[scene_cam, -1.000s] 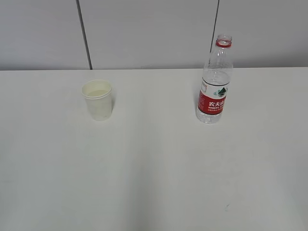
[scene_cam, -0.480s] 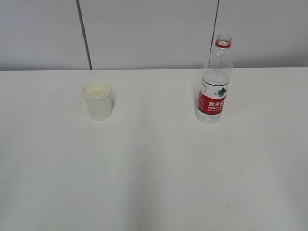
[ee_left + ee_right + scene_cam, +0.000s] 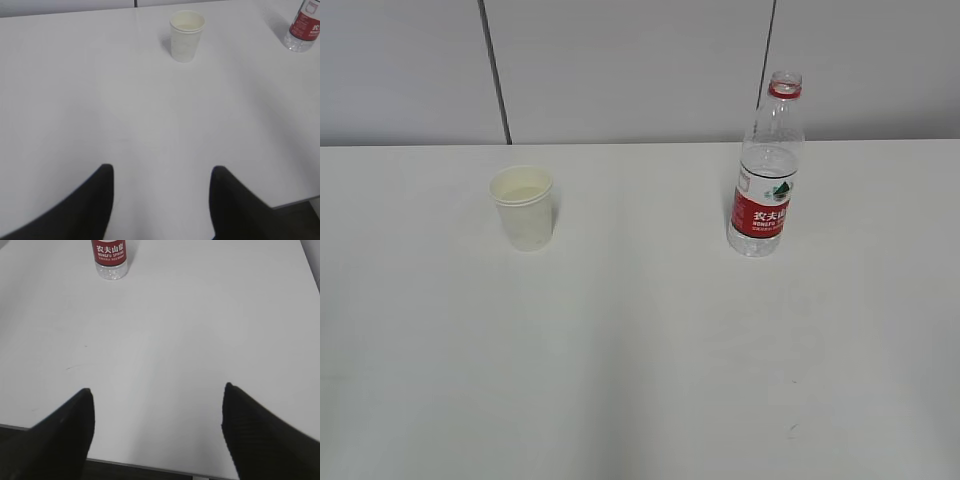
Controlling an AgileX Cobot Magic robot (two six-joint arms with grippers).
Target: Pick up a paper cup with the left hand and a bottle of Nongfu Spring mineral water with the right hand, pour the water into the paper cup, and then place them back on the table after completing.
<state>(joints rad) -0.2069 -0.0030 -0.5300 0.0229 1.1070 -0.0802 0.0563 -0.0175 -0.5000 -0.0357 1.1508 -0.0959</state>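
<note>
A white paper cup [image 3: 523, 208] stands upright on the white table [image 3: 640, 350] at the left; it also shows in the left wrist view [image 3: 186, 36]. An uncapped clear water bottle [image 3: 765, 170] with a red label stands upright at the right, partly filled with clear water; its lower part shows in the right wrist view [image 3: 109, 257] and at the left wrist view's corner [image 3: 303, 31]. My left gripper [image 3: 161, 172] is open and empty, far back from the cup. My right gripper [image 3: 157, 392] is open and empty near the table's front edge, far from the bottle. Neither arm shows in the exterior view.
A grey panelled wall [image 3: 640, 70] rises behind the table. The table's front edge [image 3: 150, 467] runs under the right gripper. A small dark mark [image 3: 790, 430] lies on the table at the front right.
</note>
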